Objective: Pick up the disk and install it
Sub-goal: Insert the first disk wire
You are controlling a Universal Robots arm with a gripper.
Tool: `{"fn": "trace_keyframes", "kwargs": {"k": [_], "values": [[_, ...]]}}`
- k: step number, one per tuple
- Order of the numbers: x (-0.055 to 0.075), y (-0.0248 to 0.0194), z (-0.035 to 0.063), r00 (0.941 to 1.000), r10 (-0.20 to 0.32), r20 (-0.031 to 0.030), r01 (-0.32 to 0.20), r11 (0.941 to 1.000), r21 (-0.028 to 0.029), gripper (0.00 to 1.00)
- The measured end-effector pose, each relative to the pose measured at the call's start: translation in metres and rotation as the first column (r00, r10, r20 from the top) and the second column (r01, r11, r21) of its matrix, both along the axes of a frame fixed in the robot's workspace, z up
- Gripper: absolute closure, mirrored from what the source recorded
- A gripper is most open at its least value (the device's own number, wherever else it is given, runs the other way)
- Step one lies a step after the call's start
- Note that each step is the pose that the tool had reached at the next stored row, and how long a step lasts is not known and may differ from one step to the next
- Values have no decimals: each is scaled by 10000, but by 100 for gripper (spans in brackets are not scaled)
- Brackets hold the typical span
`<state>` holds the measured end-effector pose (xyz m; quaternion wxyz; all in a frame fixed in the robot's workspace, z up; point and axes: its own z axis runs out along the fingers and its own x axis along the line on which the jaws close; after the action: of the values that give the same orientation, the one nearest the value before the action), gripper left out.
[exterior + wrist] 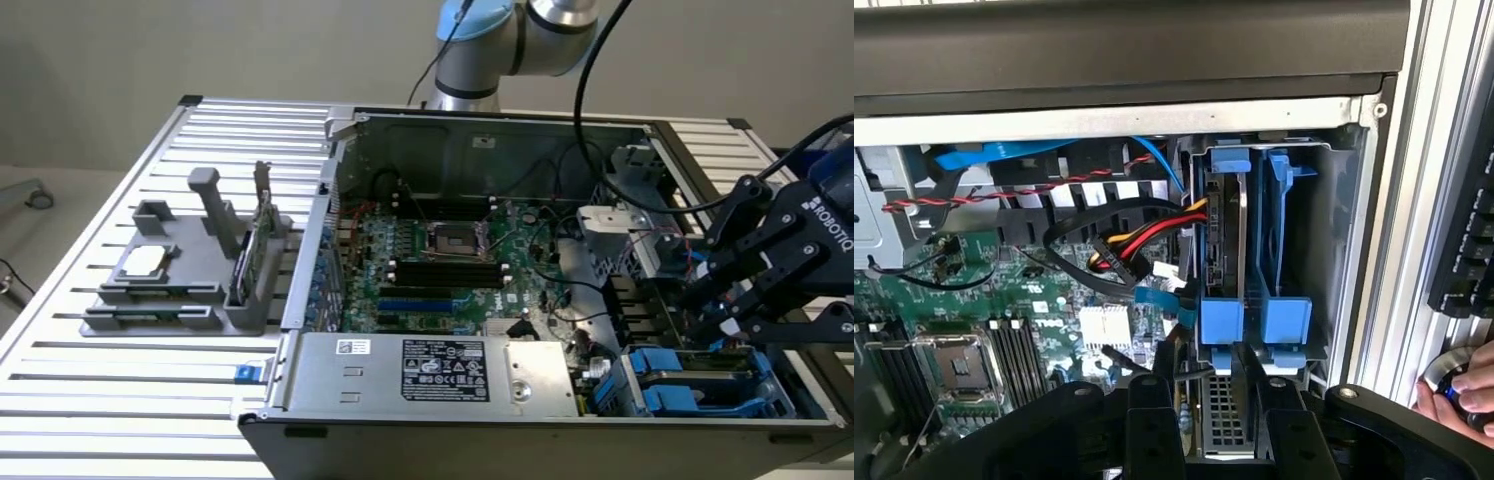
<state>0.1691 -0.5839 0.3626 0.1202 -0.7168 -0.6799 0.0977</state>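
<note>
The disk point(1226, 240) stands on edge in its blue carrier point(1220, 322) inside the drive cage at the corner of the open computer case. A second blue carrier point(1286, 320) sits beside it in the same cage. In the exterior view the cage with its blue carriers point(687, 378) is at the case's near right corner. My gripper point(727, 318) hangs just above that cage. In the wrist view its black fingers point(1154, 420) stand apart with nothing between them, and my gripper point(1210, 352) is a short way off the carriers' ends.
The case point(334, 200) lies open on a slatted metal table point(134, 390), with motherboard point(441, 260), loose cables point(1124, 245) and power supply point(427, 372). On the exterior view's left, a grey fixture point(174, 300) holds a silver chip point(144, 262) and a green card point(247, 262). A hand point(1464, 392) rests near the table's edge.
</note>
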Motion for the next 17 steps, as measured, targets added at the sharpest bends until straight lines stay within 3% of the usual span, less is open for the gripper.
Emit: {"fn": "trace_keyframes", "kwargs": {"k": [5,17], "values": [[4,22,0,10000,0,93,0,10000,22,64],[29,27,1,9996,0,282,-4,9999,129,64]]}}
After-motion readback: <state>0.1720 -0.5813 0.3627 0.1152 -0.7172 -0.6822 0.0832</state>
